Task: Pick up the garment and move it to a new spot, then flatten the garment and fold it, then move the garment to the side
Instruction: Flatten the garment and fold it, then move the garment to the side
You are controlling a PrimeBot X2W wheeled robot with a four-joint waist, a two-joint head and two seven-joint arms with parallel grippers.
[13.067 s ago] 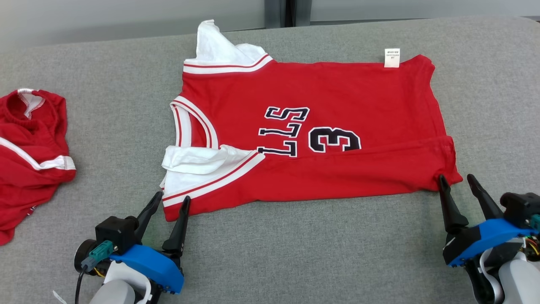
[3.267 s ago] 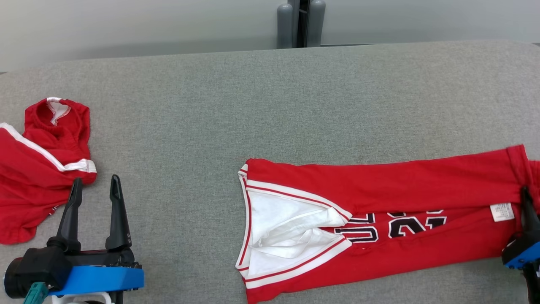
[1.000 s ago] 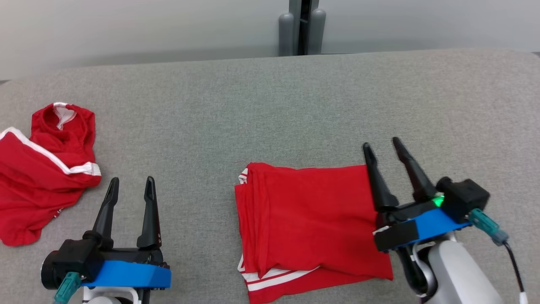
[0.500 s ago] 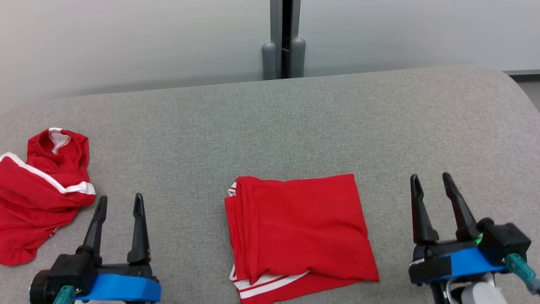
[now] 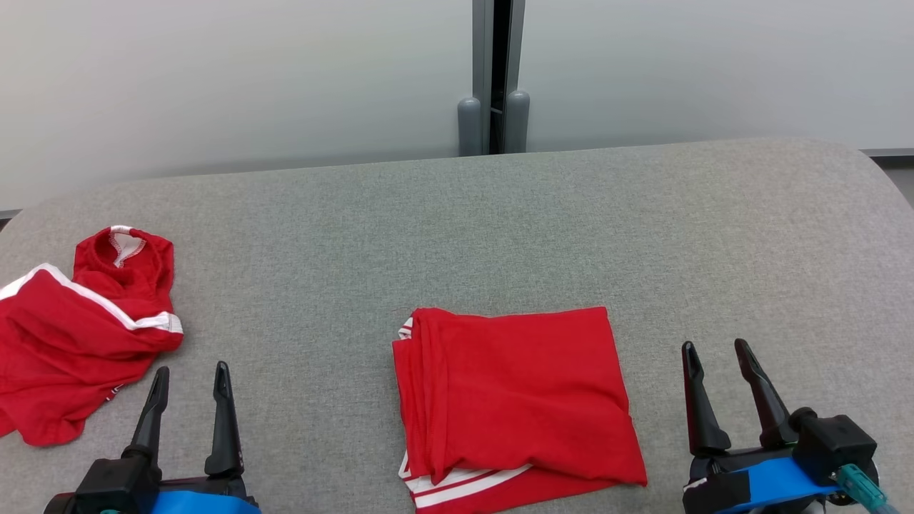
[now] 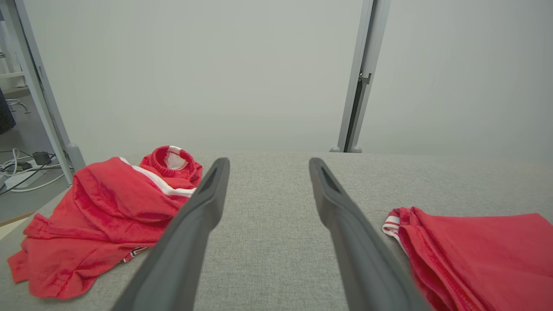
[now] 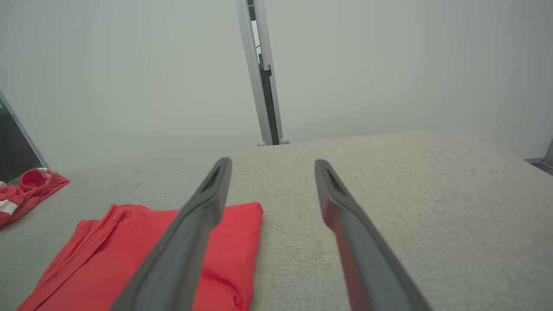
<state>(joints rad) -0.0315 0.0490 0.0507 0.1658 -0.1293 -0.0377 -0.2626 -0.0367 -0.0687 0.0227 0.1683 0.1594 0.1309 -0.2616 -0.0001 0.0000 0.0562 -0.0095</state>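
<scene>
Right gripper (image 5: 714, 345) has drawn back off the garment (image 5: 510, 400) and now sits to its right, apart from it, fingers spread and empty. Left gripper (image 5: 192, 368) hovers at lower left, fingers likewise spread and empty. The garment lies folded into a red square at the front middle of the grey cushion (image 5: 500, 228). A crumpled red shirt lies far left.
</scene>
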